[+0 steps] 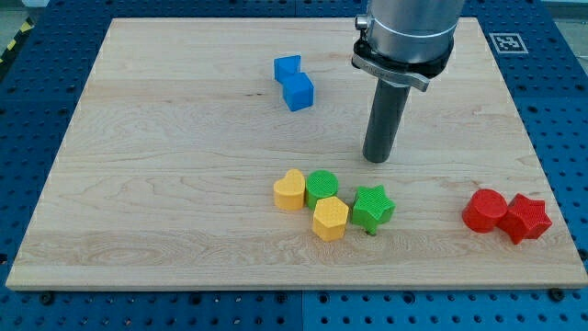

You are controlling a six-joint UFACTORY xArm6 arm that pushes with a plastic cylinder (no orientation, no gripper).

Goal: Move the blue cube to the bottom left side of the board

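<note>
Resting on the counter right of centre, my tip stands well apart from the blue cube, which touches another blue block near the view's top; no jaws are fitted, nothing held.

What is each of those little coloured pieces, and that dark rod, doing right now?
blue cube: touching another blue block, near the view's top
my tip: right of the blue pair, touching nothing
yellow and green blocks: clustered at bottom centre
red blocks: paired at bottom right
</note>
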